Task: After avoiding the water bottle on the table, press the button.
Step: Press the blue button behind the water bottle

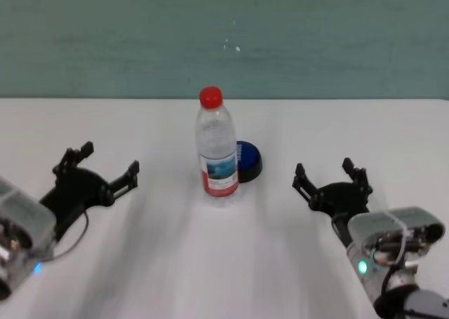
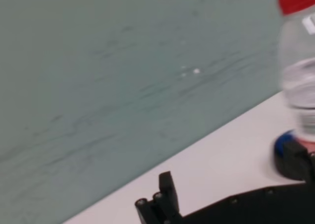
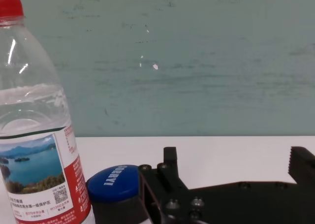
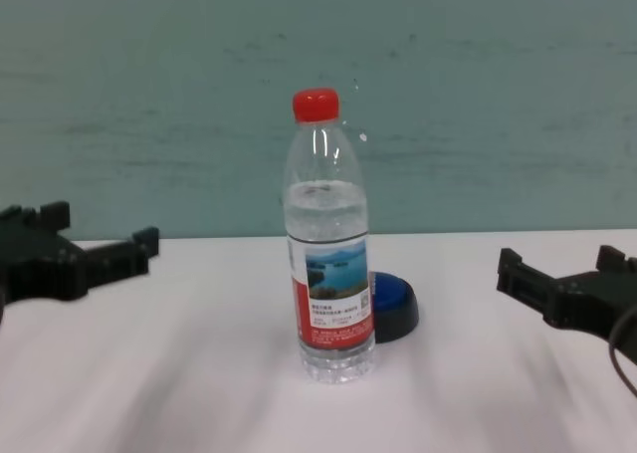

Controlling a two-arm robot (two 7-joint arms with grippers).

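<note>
The water bottle [image 1: 216, 147] stands upright mid-table, clear with a red cap and a lake-picture label; it also shows as bottle [image 4: 328, 244], bottle [image 3: 34, 130] and bottle [image 2: 298, 66]. Just behind it to its right sits the button [image 1: 248, 160], blue-domed on a black base, partly hidden by the bottle; also button [image 4: 393, 304] and button [image 3: 115, 184]. My left gripper [image 1: 102, 163] is open, well left of the bottle. My right gripper [image 1: 330, 174] is open, to the right of the button with a gap between them.
The white table [image 1: 224, 263] reaches back to a teal wall [image 1: 224, 38]. Bare tabletop lies between each gripper and the bottle, and in front of it.
</note>
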